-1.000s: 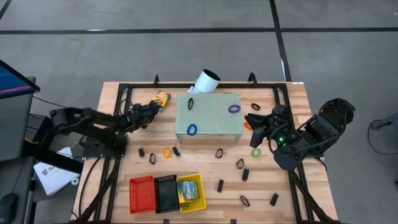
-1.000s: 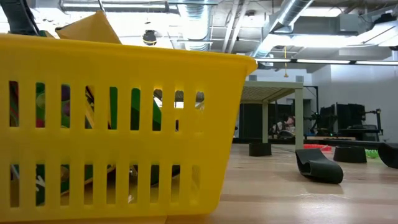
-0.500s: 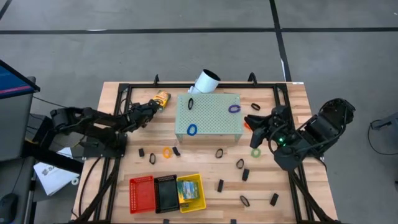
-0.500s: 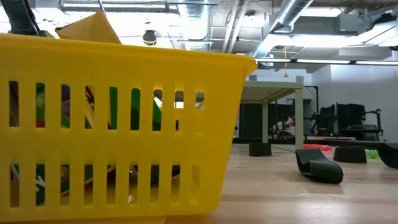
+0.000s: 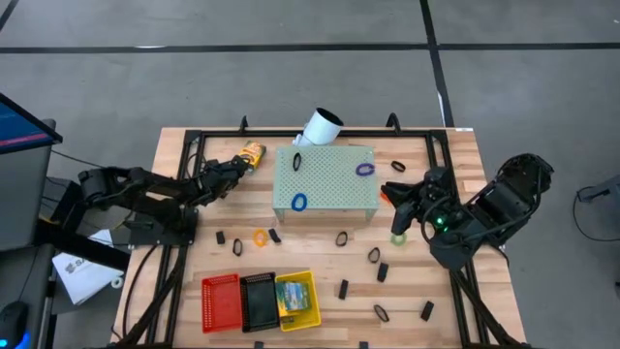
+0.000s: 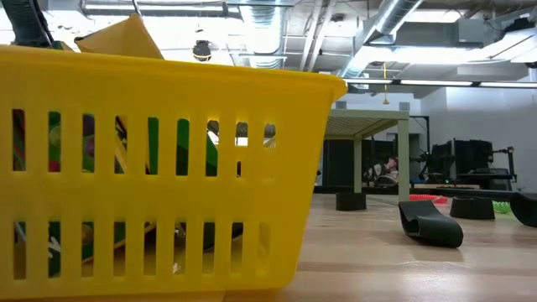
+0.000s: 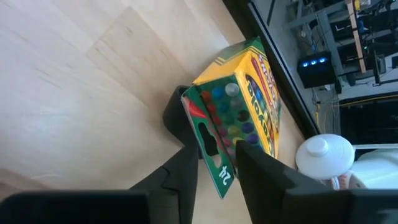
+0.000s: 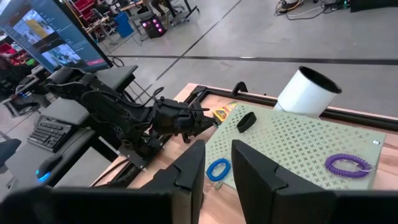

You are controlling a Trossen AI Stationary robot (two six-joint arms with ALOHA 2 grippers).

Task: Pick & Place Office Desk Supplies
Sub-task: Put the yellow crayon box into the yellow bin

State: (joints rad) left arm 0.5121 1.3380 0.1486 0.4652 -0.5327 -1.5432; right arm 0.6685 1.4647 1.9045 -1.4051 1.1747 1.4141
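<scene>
Your left tool [image 5: 240, 163] was closing on a crayon box [image 5: 252, 153] at about ten o'clock on the worktop [image 5: 455, 165], just beside the far left corner of the pale green perforated block [image 5: 334, 184]. The box was yellow-orange with green edging and printed lettering. In the left wrist view the crayon box [image 7: 239, 118] showed a cut-out window with coloured crayon tips inside, and the two fingers [image 7: 186, 163] stood on either side of its lower end; the overhead view gave none of that detail.

Your right tool [image 5: 399, 199] hung at three o'clock, near an orange loop [image 5: 385, 196] and a green loop [image 5: 398, 237]. Its fingers [image 8: 189, 165] stood apart with nothing between them, so it was released.

From above you could see the rest of the supplies: a blue loop [image 5: 299, 202], a purple loop [image 5: 365, 169] and a black clip [image 5: 296, 162] on the block, another orange loop [image 5: 260, 237] and scattered black clips [image 5: 374, 255] on the bare wood. A red basket [image 5: 220, 301], a black basket [image 5: 258, 301] and a yellow basket [image 5: 296, 299] sat in a row at six o'clock, the yellow one holding a second printed box. A white tube [image 5: 320, 127] leaned at twelve o'clock.

The low view showed the yellow basket's slotted wall [image 6: 159, 168] up close and a few black clips [image 6: 430, 223] beyond it; neither arm appeared there.
</scene>
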